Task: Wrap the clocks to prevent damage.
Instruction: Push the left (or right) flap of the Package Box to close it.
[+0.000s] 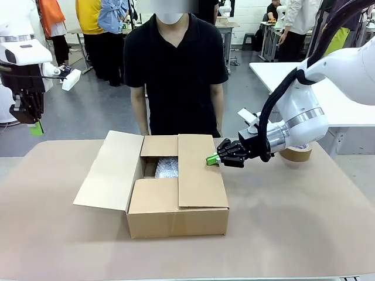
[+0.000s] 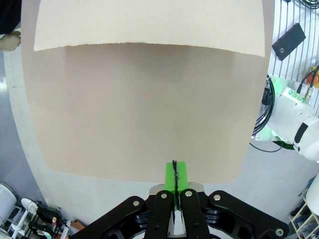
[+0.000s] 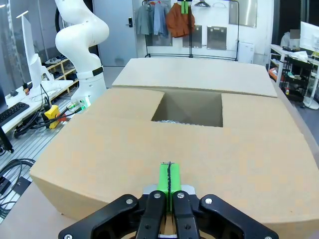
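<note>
A cardboard box (image 1: 176, 199) stands mid-table with its left flap (image 1: 111, 170) spread outward and its right flap (image 1: 199, 172) folded over the top. Bubble wrap (image 1: 167, 167) shows through the remaining gap; the clocks are hidden. My right gripper (image 1: 212, 159) is shut with nothing in it, its green tips at the right flap's outer edge. The right wrist view has the same gripper (image 3: 169, 181) low over the closed flaps, facing the gap (image 3: 192, 109). My left gripper (image 1: 36, 127) hangs shut and empty high off the table's left side; from there it (image 2: 175, 179) looks down on the table (image 2: 139, 114).
A person (image 1: 176, 64) in black stands at the far edge behind the box. A roll of brown tape (image 1: 297, 153) lies behind my right arm. Bare tabletop (image 1: 293, 222) lies to the right of and in front of the box.
</note>
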### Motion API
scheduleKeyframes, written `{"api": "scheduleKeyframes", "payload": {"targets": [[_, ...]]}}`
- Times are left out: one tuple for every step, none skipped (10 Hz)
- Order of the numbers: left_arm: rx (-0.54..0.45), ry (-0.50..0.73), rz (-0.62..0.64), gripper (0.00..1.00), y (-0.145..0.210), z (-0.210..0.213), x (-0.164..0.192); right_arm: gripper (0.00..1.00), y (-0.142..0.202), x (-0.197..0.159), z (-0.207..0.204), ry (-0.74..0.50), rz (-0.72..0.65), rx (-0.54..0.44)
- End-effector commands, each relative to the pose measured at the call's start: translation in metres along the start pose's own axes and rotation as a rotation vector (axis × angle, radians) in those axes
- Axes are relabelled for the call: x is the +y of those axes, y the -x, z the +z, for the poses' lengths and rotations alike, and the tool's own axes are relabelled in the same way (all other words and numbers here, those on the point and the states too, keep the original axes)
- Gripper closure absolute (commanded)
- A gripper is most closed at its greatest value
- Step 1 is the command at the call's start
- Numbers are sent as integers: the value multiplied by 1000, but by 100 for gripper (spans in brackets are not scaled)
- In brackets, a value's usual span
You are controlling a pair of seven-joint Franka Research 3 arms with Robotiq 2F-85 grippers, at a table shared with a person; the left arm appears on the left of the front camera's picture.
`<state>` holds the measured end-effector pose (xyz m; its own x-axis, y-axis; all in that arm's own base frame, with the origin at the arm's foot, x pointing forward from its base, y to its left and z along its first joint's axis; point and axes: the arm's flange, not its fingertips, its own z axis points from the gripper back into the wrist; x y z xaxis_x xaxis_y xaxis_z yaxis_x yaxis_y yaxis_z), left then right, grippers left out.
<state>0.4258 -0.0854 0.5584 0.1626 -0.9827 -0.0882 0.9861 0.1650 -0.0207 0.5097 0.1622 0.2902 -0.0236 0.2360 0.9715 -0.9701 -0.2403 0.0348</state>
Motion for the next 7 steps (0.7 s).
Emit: {"api": "scheduleKeyframes", "payload": {"targets": [[8,6,-3,100,1,3,0,99,2,0,-2,-1,-1,6],[8,6,-3,100,1,3,0,99,2,0,-2,-1,-1,6],[8,6,-3,100,1,3,0,99,2,0,-2,-1,-1,6],[0,0,0,100,0,0,0,99,2,0,-2,-1,-1,6],[-210,49,-74,100,13,-7,-19,99,2,0,-2,-1,-1,6],[-447,148,-201,100,34,-9,-19,99,2,0,-2,-1,-1,6],[-604,179,-249,100,52,-3,20,99,2,0,-2,-1,-1,6]]}}
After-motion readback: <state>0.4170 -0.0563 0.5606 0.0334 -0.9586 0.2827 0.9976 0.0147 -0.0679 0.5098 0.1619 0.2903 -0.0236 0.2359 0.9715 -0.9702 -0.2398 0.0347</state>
